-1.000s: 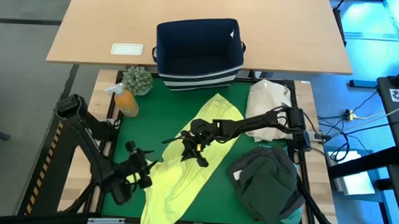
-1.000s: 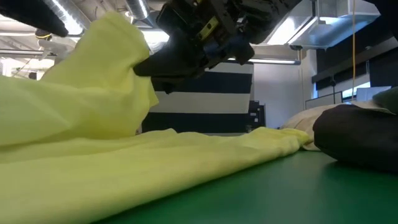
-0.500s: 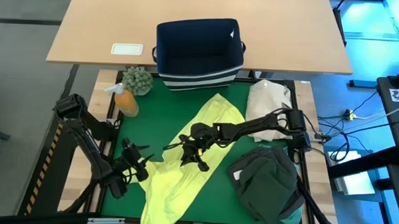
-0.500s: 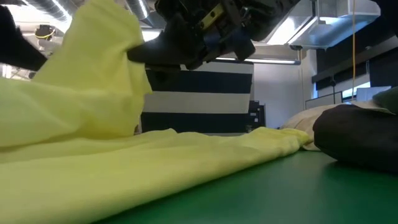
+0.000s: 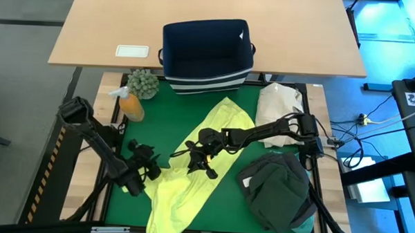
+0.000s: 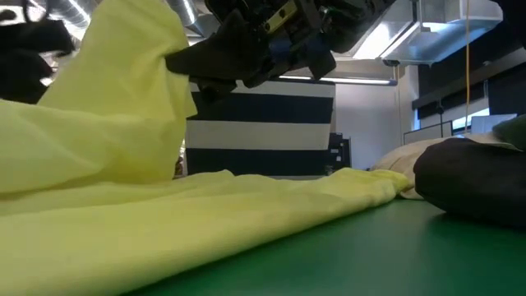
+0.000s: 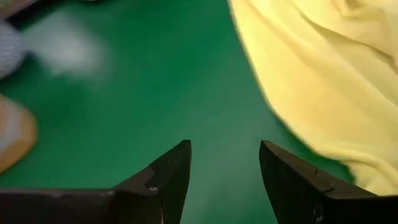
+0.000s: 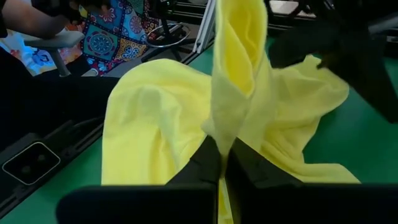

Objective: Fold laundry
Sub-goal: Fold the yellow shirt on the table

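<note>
1. The right gripper (image 5: 200,158) was clenched on a raised fold of the yellow-green shirt (image 5: 191,175), its two fingers (image 8: 208,165) pinching the cloth between them over the middle of the green mat (image 5: 249,222).
2. From that pinch the fold stood up in a peak, and the rest of the shirt spread flat in a long diagonal band, from near the navy bin (image 5: 207,54) at the far edge down to the near edge of the mat.
3. The left gripper (image 5: 142,171) hovered over bare mat just beside the shirt's left edge, its fingers (image 7: 168,177) spread apart and holding nothing.
4. A pile of dark garments (image 5: 277,191) lay on the mat's near right corner, apart from the shirt.
5. A cream bundle (image 5: 280,109) sat beyond that pile at the right edge.
6. At the far left corner stood an orange bottle (image 5: 130,105) and a small plant (image 5: 143,83).
</note>
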### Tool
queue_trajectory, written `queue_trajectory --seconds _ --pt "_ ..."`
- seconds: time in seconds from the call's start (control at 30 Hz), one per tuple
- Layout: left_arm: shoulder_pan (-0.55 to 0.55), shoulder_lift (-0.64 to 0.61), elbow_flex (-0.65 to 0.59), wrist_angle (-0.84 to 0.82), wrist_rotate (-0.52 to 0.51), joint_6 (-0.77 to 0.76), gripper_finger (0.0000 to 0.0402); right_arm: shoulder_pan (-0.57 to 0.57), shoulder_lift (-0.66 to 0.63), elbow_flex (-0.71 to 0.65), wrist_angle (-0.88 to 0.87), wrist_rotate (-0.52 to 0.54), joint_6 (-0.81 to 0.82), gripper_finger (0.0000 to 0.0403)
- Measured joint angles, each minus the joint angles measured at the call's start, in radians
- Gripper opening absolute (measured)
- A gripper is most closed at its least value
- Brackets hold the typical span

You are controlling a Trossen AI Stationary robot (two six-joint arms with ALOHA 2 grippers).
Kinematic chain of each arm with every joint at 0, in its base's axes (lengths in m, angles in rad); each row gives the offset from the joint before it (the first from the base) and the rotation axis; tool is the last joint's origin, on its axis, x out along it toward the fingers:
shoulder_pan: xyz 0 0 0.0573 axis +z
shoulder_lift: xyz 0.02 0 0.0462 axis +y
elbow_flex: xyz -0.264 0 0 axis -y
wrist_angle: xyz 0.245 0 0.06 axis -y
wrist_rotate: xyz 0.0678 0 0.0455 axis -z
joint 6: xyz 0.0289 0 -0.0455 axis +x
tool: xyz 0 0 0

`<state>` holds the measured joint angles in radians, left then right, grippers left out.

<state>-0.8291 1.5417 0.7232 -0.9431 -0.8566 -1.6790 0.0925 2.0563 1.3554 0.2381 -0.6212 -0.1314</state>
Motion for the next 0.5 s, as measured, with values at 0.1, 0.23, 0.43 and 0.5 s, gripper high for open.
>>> queue_trajectory --seconds 0.1,0.23,0.43,0.5 --pt "0.035 0.0 -0.013 0.162 0.007 0.191 0.0183 0.006 0.0 0.014 -0.003 0.0 0.0 0.001" --pt "0.051 0.0 -0.017 0.378 0.073 0.476 0.0183 0.008 0.0 0.019 -0.023 0.02 0.0 0.001" --pt "0.037 -0.034 -0.017 0.503 0.085 0.633 0.0183 0.006 0.0 0.021 -0.109 0.174 -0.009 0.001" --pt "0.031 -0.054 -0.017 0.557 0.065 0.693 0.0183 0.006 0.0 0.021 -0.121 0.244 -0.01 0.001"
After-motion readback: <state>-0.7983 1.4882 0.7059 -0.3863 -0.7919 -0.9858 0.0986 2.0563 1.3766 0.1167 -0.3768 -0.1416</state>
